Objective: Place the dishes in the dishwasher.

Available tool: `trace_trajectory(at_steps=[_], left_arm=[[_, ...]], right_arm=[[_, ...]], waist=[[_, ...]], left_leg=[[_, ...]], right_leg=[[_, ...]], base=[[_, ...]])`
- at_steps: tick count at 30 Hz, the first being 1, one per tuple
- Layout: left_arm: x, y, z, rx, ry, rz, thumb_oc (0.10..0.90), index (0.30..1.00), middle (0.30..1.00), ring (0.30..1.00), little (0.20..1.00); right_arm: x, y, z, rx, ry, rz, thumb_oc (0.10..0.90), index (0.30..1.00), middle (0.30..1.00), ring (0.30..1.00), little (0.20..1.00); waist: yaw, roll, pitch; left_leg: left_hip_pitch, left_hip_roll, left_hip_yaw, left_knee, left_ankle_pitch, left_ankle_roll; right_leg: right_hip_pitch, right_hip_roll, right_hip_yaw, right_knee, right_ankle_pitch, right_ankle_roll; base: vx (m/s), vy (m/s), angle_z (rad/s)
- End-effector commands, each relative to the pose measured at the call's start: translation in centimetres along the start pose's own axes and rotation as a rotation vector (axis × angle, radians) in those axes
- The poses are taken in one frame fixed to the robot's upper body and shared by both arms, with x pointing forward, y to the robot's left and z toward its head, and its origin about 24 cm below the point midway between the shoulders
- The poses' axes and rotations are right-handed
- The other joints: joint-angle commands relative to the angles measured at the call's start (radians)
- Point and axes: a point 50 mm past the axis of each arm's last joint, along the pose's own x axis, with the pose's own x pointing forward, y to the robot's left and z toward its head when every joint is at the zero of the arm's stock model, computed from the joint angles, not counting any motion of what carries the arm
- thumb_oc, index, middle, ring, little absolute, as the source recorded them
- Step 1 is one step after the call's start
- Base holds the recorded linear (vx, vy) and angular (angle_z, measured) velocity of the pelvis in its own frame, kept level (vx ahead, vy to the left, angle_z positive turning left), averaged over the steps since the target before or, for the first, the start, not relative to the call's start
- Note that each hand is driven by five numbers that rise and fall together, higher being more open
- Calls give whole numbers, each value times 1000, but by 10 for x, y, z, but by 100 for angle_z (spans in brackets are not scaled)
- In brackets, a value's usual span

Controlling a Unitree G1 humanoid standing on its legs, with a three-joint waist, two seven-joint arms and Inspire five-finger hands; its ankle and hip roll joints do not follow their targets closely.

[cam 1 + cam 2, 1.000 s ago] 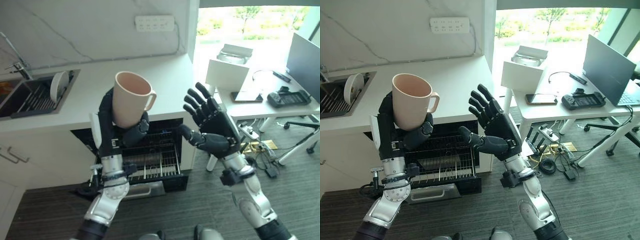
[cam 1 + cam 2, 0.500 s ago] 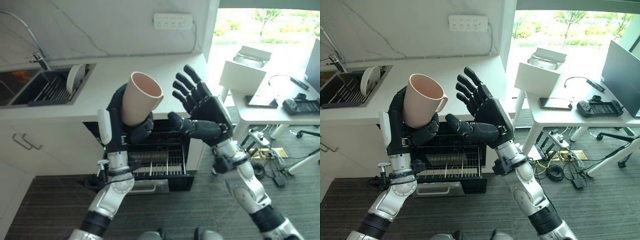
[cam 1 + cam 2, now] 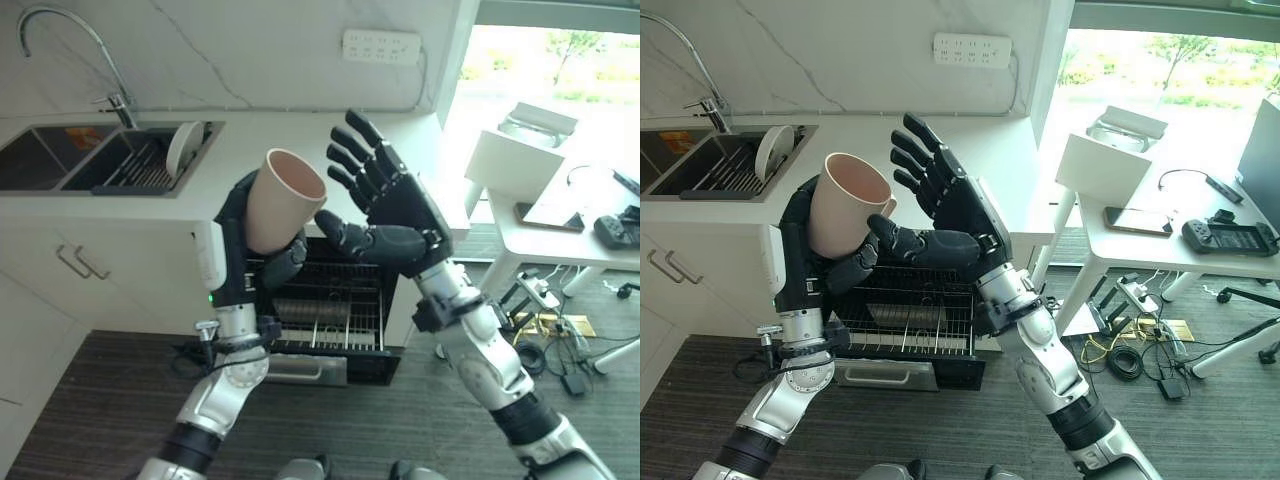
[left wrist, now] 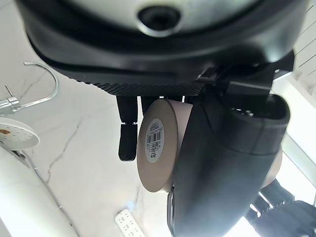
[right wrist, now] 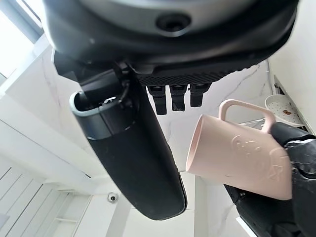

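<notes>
left hand (image 3: 240,235) curled round pink mug (image 3: 280,200) | right hand (image 3: 395,205) splayed, empty, beside | next: likely pass mug to right hand

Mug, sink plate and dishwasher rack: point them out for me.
Mug (image 3: 845,205), right eye view, on its outer wall below the rim.
Plate (image 3: 183,146), left eye view, on its white face.
Dishwasher rack (image 3: 902,325), right eye view, on the wire tines.

Head stereo downward; wrist cams close, sharing mug (image 5: 237,163).
</notes>
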Motion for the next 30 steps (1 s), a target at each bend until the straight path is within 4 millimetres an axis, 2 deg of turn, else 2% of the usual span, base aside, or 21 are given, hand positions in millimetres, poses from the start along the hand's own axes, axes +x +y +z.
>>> trace_trajectory(at_steps=[1,22,30], left_arm=[[30,7,32,-64,-254,16,400,300,300,300,300],[33,3,38,-79,-299,-52,400,300,300,300,300],[32,-1,37,-96,-290,-80,400,300,300,300,300]], right_arm=[[27,12,35,-37,-190,77,800,900,900,900,900],[39,7,15,15,-46,73,800,900,900,900,900],[46,12,12,21,-24,131,800,900,900,900,900]], waist=[[12,-27,-61],[32,-28,-63],[41,-32,-58]], left_leg=[[7,74,56,63,-148,-35],[7,67,42,63,-142,-33],[13,58,35,63,-141,-29]], right_leg=[[53,-54,13,-16,-115,82],[54,-65,6,-16,-102,88],[55,-62,12,-16,-100,85]], base=[[0,0,0],[-1,-5,2],[-1,-1,0]])
